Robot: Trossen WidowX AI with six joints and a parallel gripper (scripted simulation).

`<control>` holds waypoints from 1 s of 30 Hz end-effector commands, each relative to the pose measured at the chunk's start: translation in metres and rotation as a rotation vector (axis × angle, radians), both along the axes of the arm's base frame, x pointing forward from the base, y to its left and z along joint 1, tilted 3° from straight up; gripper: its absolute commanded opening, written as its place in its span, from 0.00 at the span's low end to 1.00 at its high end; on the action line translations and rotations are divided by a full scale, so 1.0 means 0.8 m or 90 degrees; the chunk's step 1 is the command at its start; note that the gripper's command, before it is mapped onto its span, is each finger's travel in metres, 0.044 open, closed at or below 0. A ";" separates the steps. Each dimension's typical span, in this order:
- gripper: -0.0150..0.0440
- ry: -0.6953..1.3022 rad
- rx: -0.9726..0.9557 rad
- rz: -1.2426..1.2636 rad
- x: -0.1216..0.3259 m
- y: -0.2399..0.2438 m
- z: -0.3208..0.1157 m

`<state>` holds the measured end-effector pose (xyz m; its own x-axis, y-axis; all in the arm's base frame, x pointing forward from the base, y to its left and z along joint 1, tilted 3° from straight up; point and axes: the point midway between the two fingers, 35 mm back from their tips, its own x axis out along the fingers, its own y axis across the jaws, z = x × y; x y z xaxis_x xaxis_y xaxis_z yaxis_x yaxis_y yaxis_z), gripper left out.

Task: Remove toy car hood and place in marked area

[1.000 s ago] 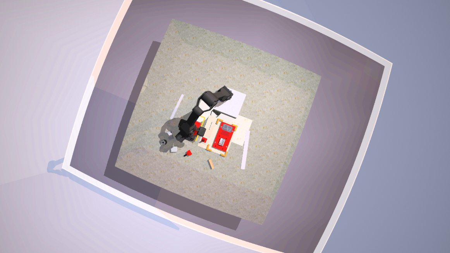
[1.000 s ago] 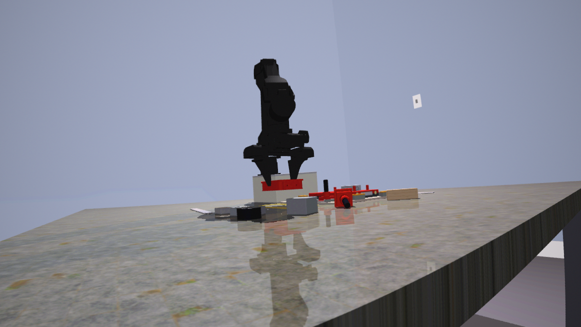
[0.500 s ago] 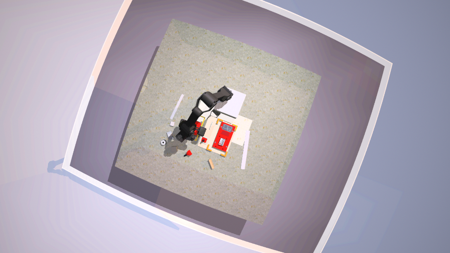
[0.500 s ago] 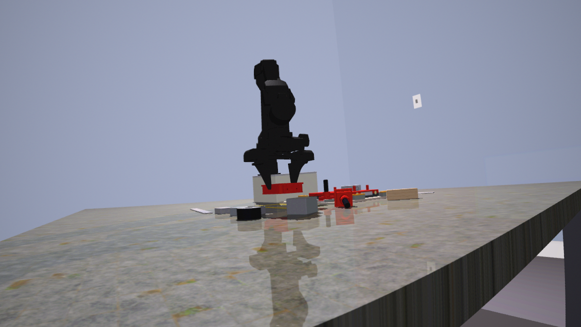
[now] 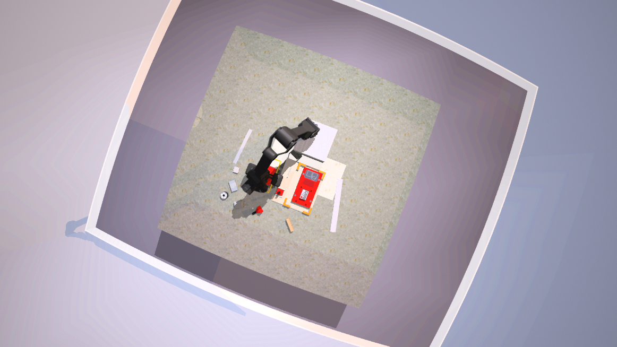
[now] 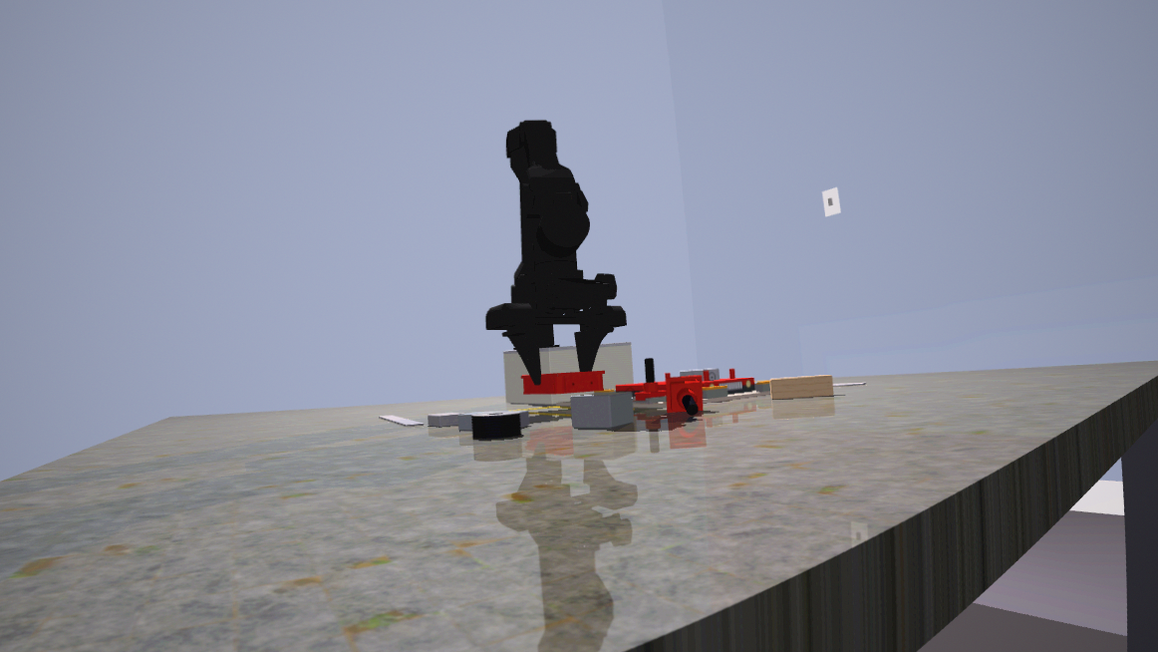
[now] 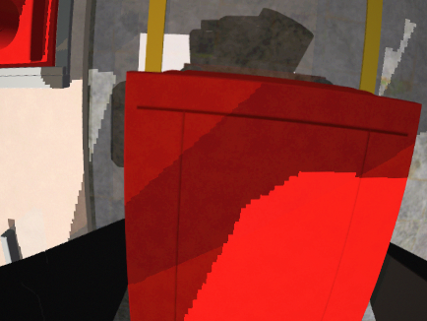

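Black gripper: jaws standing wide, clamping the red hood between them. Hood: hanging level, low above the yellow-marked area, apart from the tabletop. Red toy car: lying hoodless beside the area, within orange corner brackets.

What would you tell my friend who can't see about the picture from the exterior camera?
A tall black robot arm grips a flat red plastic hood in its jaws, just above a shiny speckled stone-look table. Nearby sit a grey block, a round black-sided piece and a light wooden block.
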<state>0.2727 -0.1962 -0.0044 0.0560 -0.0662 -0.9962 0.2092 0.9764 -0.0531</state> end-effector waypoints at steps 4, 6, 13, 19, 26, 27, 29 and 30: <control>0.25 0.002 0.000 0.004 -0.001 0.000 -0.006; 0.25 0.002 0.000 0.004 -0.001 0.000 -0.006; 0.25 0.002 0.000 0.004 -0.001 0.000 -0.010; 0.25 0.002 0.000 0.004 -0.001 0.000 -0.013; 0.25 0.002 0.000 0.004 0.000 -0.001 -0.018; 0.25 0.002 0.000 0.004 0.000 -0.001 -0.018; 0.25 0.002 0.000 0.004 0.000 -0.001 -0.020; 0.25 0.002 0.000 0.004 0.000 -0.001 -0.020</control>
<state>0.2728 -0.1966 -0.0188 0.0548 -0.0654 -0.9964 0.2091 0.9765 -0.0526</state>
